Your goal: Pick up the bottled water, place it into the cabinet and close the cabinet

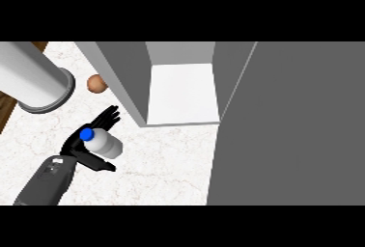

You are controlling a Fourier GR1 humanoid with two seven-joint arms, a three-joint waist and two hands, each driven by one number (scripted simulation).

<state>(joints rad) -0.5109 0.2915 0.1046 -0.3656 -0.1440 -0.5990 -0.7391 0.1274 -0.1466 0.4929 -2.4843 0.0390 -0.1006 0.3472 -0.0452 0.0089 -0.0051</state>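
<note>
Only one arm shows, the left. The grey forearm [44,184] comes in from the lower left edge and slants up and to the right. The black left hand [74,142] sits at its end, palm turned to the right. The fingers [107,117] fan out up and right, and the thumb [96,162] juts out to the lower right. The hand is open beside the bottle [107,146], which sits between thumb and fingers. The wrist runs in line with the forearm.

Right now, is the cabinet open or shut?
Open. The cabinet shows its white inside, and its grey door stands swung out at the right. The bottled water is outside, by the open left hand.
</note>
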